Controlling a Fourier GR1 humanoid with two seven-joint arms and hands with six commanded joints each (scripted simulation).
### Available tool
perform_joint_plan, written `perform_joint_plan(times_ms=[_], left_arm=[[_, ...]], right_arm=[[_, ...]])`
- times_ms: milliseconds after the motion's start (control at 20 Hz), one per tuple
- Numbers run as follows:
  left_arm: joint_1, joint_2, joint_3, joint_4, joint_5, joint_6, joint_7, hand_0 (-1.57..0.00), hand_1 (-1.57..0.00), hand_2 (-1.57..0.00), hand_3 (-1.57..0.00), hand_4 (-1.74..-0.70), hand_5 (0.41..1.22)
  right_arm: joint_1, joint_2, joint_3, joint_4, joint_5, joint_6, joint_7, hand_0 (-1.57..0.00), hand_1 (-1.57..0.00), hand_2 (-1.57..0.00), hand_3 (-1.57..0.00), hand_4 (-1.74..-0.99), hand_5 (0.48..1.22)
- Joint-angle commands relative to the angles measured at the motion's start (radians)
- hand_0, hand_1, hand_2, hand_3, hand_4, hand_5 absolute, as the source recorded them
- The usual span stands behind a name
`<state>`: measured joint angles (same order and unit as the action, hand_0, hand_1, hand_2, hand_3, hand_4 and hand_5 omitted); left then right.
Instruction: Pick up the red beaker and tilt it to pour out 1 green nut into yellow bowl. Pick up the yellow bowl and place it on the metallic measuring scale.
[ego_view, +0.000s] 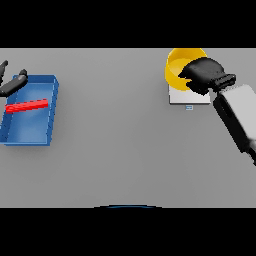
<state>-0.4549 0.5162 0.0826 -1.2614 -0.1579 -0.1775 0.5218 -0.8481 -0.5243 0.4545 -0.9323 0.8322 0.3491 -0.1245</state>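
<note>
Grey table (125, 150), right hand (202, 75) gripping yellow bowl (175, 67).

One camera, up high, looking down

I only get the head view: it looks down from above onto the grey counter (125, 150), far enough to show it from side to side. The blue tray (30, 130) sits at my left edge, the yellow bowl (175, 67) near the top right. My right arm comes in from the right.
</note>
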Motion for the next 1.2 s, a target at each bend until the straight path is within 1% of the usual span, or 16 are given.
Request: perform_joint_plan(times_ms=[0, 50, 100, 150, 200, 300, 550, 700, 750, 800, 850, 900, 950, 1000, 1100, 1150], left_arm=[[-0.004, -0.006, -0.004, 0.003, -0.004, 0.005, 0.006, 0.0, 0.0, 0.0, 0.0, -0.86, 0.768], [-0.003, -0.009, -0.005, -0.001, -0.004, 0.007, 0.013, 0.0, 0.0, 0.0, 0.0, -0.86, 0.773], [-0.003, -0.011, -0.006, -0.001, -0.004, 0.008, 0.017, 0.0, 0.0, 0.0, 0.0, -0.86, 0.779], [-0.019, -0.012, -0.011, 0.017, -0.014, 0.009, 0.024, 0.0, 0.0, 0.0, 0.0, -0.86, 0.784], [-0.028, -0.014, -0.014, 0.017, -0.014, 0.007, 0.027, 0.0, 0.0, 0.0, 0.0, -0.86, 0.789], [-0.026, -0.015, -0.02, 0.032, -0.026, 0.01, 0.017, 0.0, 0.0, 0.0, 0.0, -0.86, 0.802], [-0.006, -0.004, -0.017, 0.003, -0.023, 0.009, 0.018, 0.0, 0.0, 0.0, 0.0, -0.85, 0.802], [-0.019, -0.003, -0.013, 0.017, -0.018, 0.001, 0.025, 0.0, 0.0, 0.0, 0.0, -0.84, 0.788], [-0.016, -0.011, -0.017, 0.02, -0.02, 0.005, 0.015, 0.0, 0.0, 0.0, 0.0, -0.84, 0.783], [-0.014, -0.005, -0.014, 0.008, -0.016, 0.003, 0.019, 0.0, 0.0, 0.0, 0.0, -0.84, 0.78], [-0.021, -0.009, -0.018, 0.024, -0.023, 0.006, 0.021, 0.0, 0.0, 0.0, 0.0, -0.84, 0.779], [-0.02, -0.004, -0.015, 0.022, -0.02, 0.001, 0.021, 0.0, 0.0, 0.0, 0.0, -0.84, 0.775], [-0.019, -0.003, -0.013, 0.017, -0.015, -0.004, 0.02, 0.0, 0.0, 0.0, 0.0, -0.84, 0.773], [-0.022, 0.001, -0.012, 0.015, -0.014, -0.006, 0.019, 0.0, 0.0, 0.0, 0.0, -0.84, 0.774], [-0.014, -0.004, -0.012, 0.018, -0.012, -0.004, 0.017, 0.0, 0.0, 0.0, 0.0, -0.83, 0.768], [-0.015, -0.007, -0.011, 0.01, -0.006, -0.006, 0.02, 0.0, 0.0, 0.0, 0.0, -0.84, 0.764]], right_arm=[[-0.014, 0.006, -0.009, 0.037, 0.002, -0.01, -0.006, -1.57, -1.57, -1.53, -1.16, -1.741, 1.221], [-0.013, 0.007, -0.015, 0.058, 0.0, -0.019, -0.014, -1.57, -1.57, -1.52, -1.17, -1.741, 1.221], [-0.024, 0.014, -0.02, 0.107, 0.009, -0.039, -0.029, -1.57, -1.57, -1.5, -1.18, -1.741, 1.221], [-0.042, 0.031, -0.025, 0.15, 0.013, -0.051, -0.02, -1.57, -1.57, -1.48, -1.21, -1.741, 1.221], [-0.039, 0.028, -0.028, 0.176, 0.015, -0.063, -0.05, -1.57, -1.57, -1.45, -1.24, -1.741, 1.221], [-0.04, 0.037, -0.032, 0.216, 0.02, -0.081, -0.06, -1.57, -1.57, -1.41, -1.32, -1.741, 1.221], [-0.032, 0.056, -0.049, 0.268, 0.021, -0.1, -0.068, -1.57, -1.57, -1.38, -1.39, -1.741, 1.221], [-0.035, 0.058, -0.052, 0.298, 0.028, -0.097, -0.077, -1.57, -1.57, -1.38, -1.42, -1.741, 1.221], [-0.045, 0.064, -0.055, 0.309, 0.031, -0.094, -0.071, -1.57, -1.57, -1.37, -1.45, -1.741, 1.221], [-0.04, 0.066, -0.057, 0.307, 0.03, -0.091, -0.071, -1.57, -1.57, -1.4, -1.38, -1.741, 1.221], [-0.035, 0.067, -0.058, 0.307, 0.03, -0.089, -0.072, -1.57, -1.5, -1.44, -1.25, -1.741, 1.221], [-0.038, 0.07, -0.06, 0.309, 0.033, -0.082, -0.068, -1.56, -1.43, -1.34, -1.11, -1.682, 1.221], [-0.041, 0.067, -0.064, 0.315, 0.031, -0.078, -0.07, -1.47, -1.28, -1.18, -0.96, -1.632, 1.145], [-0.047, 0.072, -0.078, 0.322, 0.018, -0.076, -0.064, -1.33, -1.12, -1.01, -0.82, -1.592, 1.074], [-0.049, 0.076, -0.093, 0.334, 0.001, -0.055, -0.057, -0.95, -0.81, -0.71, -0.58, -1.535, 0.965], [-0.046, 0.079, -0.098, 0.323, -0.009, -0.041, -0.046, -0.76, -0.67, -0.58, -0.48, -1.513, 0.923]])
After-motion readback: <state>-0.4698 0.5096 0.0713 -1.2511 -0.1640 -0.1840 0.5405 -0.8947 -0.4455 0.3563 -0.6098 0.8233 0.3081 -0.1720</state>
